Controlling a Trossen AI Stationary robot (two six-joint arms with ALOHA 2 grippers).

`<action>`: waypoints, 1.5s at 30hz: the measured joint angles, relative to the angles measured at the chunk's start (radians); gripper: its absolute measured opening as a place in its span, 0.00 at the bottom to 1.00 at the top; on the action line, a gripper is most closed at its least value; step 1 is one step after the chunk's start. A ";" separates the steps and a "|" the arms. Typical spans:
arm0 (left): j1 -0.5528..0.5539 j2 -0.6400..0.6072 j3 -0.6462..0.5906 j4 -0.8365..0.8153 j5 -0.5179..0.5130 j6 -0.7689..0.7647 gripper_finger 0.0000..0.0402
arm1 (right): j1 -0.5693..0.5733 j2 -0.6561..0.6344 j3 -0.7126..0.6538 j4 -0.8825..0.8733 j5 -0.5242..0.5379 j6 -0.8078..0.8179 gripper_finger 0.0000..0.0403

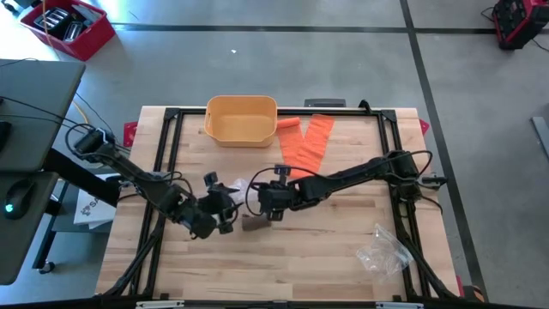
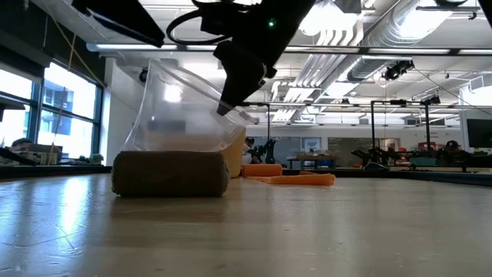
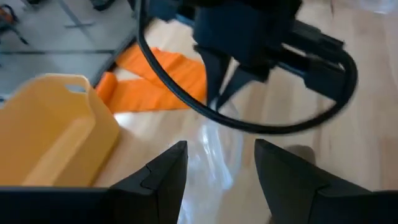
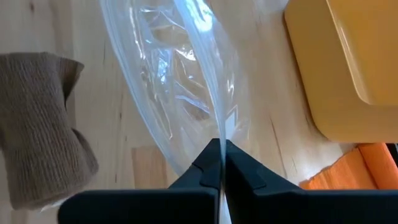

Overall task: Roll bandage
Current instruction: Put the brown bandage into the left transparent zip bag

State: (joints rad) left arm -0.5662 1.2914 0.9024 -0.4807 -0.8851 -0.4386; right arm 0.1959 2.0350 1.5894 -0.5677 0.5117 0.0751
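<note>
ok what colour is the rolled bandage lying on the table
Brown, a dull tan knit. The bandage shows best in the right wrist view, beside the clear bag.

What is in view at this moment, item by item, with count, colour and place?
bandage: 1, brown, table centre, beside the bag
bag: 1, clear, table centre, held by right gripper
orange bandage: 1, orange, unrolled beside the bin
bin: 1, yellow, table's far edge
wrapper: 1, clear, crumpled, near right corner
table: 1, light wood
left gripper: fingers open, by the bag
right gripper: fingers shut on the bag
</note>
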 joint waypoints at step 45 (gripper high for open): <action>0.173 0.103 -0.079 0.005 0.177 0.071 0.28 | 0.009 0.000 0.000 0.073 -0.016 -0.052 0.00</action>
State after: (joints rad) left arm -0.3927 1.3941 0.8238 -0.4756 -0.7081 -0.3680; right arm 0.2051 2.0350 1.5894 -0.4946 0.4961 0.0233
